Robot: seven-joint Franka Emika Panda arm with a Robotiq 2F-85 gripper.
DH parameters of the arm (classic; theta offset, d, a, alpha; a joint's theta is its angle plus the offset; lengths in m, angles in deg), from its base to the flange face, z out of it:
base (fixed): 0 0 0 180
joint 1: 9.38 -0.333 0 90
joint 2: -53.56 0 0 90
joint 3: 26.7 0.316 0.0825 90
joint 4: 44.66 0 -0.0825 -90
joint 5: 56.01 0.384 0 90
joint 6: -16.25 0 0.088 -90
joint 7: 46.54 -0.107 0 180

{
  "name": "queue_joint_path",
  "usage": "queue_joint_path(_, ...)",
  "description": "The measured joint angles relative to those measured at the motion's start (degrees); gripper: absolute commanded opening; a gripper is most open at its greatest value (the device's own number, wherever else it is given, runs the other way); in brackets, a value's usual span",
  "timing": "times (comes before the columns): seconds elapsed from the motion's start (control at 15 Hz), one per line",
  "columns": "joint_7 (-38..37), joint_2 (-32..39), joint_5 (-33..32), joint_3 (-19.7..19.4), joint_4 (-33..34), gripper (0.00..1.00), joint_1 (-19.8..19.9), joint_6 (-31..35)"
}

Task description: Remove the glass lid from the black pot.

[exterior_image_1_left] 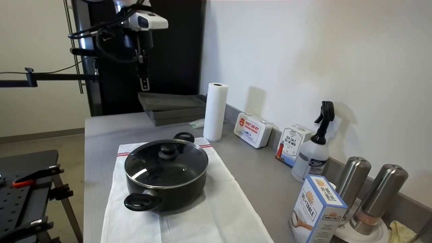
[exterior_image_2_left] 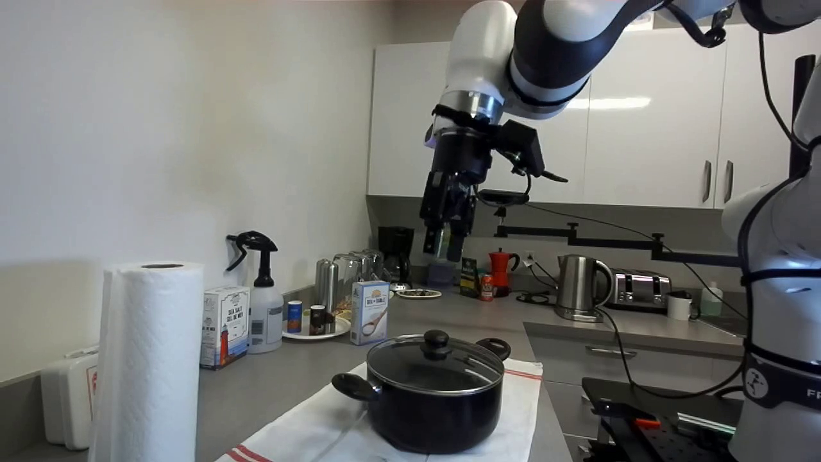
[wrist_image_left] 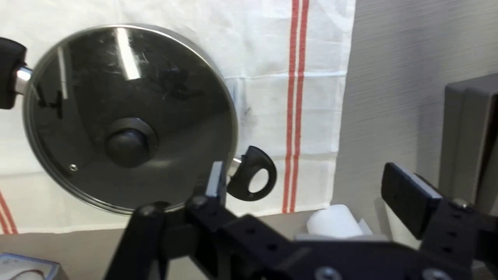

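Observation:
The glass lid sits flat on the black pot in both exterior views. Its black knob stands up at the centre. In the wrist view the lid fills the left half, with the knob left of the jaws and a pot handle near the left finger. My gripper hangs above the counter, higher than the lid and apart from it. In the wrist view the gripper is open, its fingers wide apart with nothing between them.
The pot stands on a white towel with red stripes. A paper towel roll, first aid kit, sea salt box, spray bottle and table salt box stand along the wall side. Grey trays lie at the counter's end.

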Motion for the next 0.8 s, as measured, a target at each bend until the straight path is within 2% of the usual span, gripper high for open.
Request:
queue_joint_path(0.33, -6.37, 3.48, -3.29, -1.87, 0.04, 1.00, 3.74, -2.44)
queue_joint_path(0.8, -10.81, 11.02, -3.42, -6.36, 1.38, 1.00, 6.02, -2.50)
